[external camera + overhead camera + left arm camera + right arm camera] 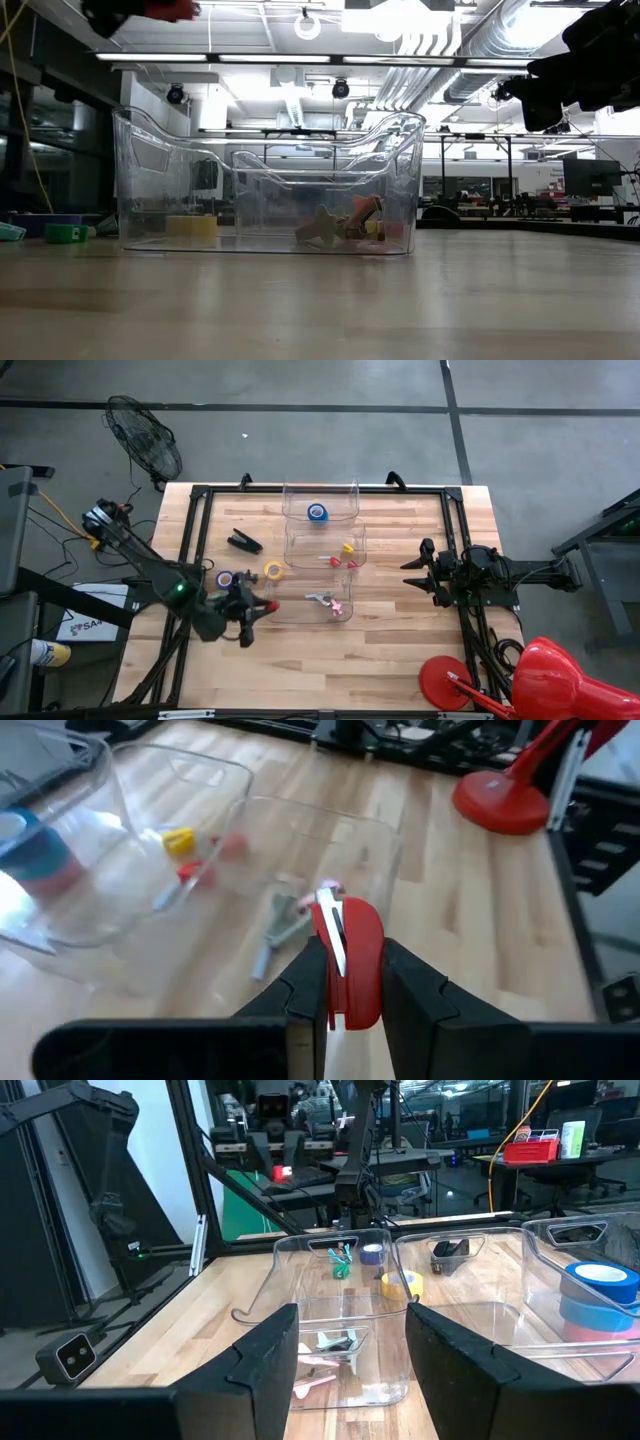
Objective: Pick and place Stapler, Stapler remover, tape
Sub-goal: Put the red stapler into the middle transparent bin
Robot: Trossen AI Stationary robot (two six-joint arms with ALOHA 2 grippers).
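Observation:
My left gripper (262, 606) hangs above the table by the near clear bin (345, 618), shut on a small red stapler remover (347, 960) with a metal strip. In the low view that red piece (165, 9) shows high up at the left. A black stapler (244, 541), a yellow tape roll (273, 570) and a blue tape roll (226, 578) lie on the table left of the bins. Another blue tape roll (317, 512) sits in the far bin. My right gripper (410, 575) waits open at the table's right, level, touching nothing. My left gripper pinches the red stapler remover by its two flat sides (350, 1005) between the two fingers. The fingers slant downward from the table's left. The piece stands on edge between them, its rounded end (345, 915) sticking out past the fingertips, lifted clear of table and bins.
Three clear bins stand in a row at mid-table. The middle one (362, 530) holds small yellow and red pieces; the near one holds a grey tool (321, 598) and a pink one (338, 606). A red lamp (545, 680) stands at the near right corner.

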